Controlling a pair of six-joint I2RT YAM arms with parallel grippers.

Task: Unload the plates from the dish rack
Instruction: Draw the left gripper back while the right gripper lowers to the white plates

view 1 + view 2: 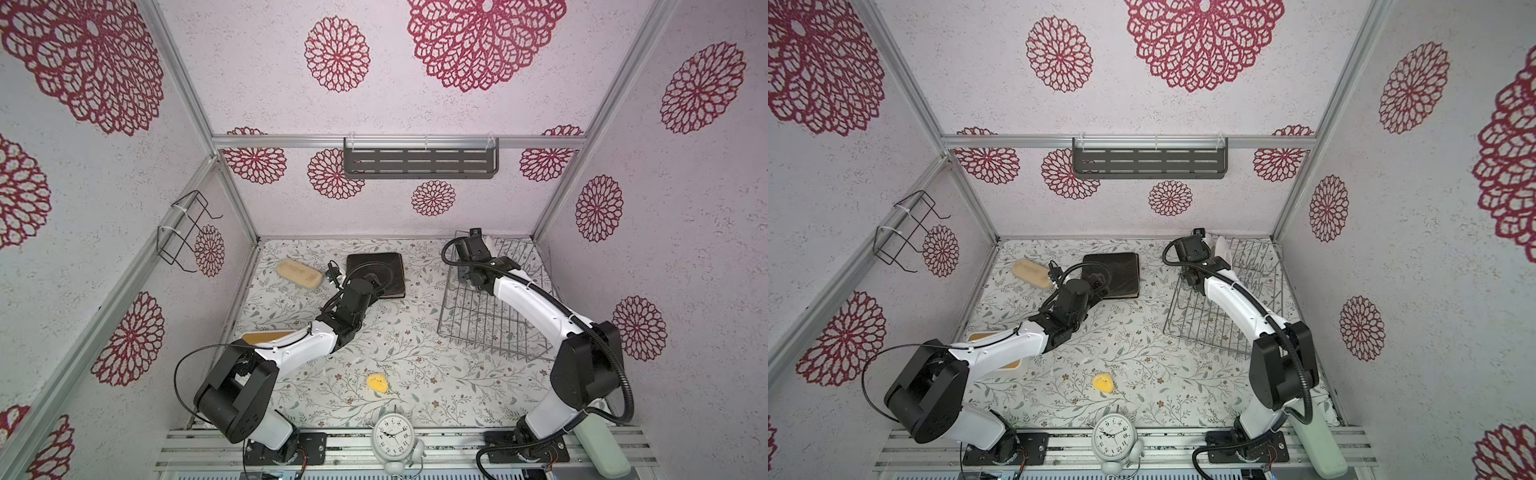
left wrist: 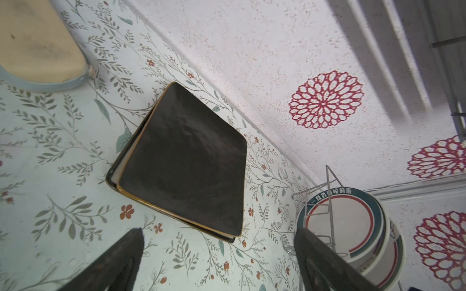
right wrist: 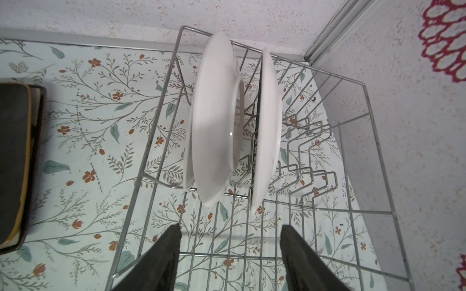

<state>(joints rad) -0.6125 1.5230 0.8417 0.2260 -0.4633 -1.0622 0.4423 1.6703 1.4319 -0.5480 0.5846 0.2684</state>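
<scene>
Two square dark plates (image 1: 376,272) (image 1: 1113,272) (image 2: 186,161) lie stacked flat on the flowered table. My left gripper (image 2: 218,230) (image 1: 374,286) hovers at their near edge, open and holding nothing. Three round white plates (image 3: 216,121) (image 3: 267,126) stand upright on edge between the tines at the far end of the silver dish rack (image 1: 494,320) (image 1: 1208,320) (image 3: 353,151); their teal rim (image 2: 375,209) shows in the left wrist view. My right gripper (image 3: 231,226) hangs over the rack's grid base just short of the plates, jaws apart, nothing between them.
A tan oblong dish (image 1: 299,272) lies left of the square plates. A yellow object (image 1: 377,383) and a white alarm clock (image 1: 392,436) sit near the front. A grey slotted shelf (image 1: 420,160) and a black wire holder (image 1: 187,232) hang on the walls.
</scene>
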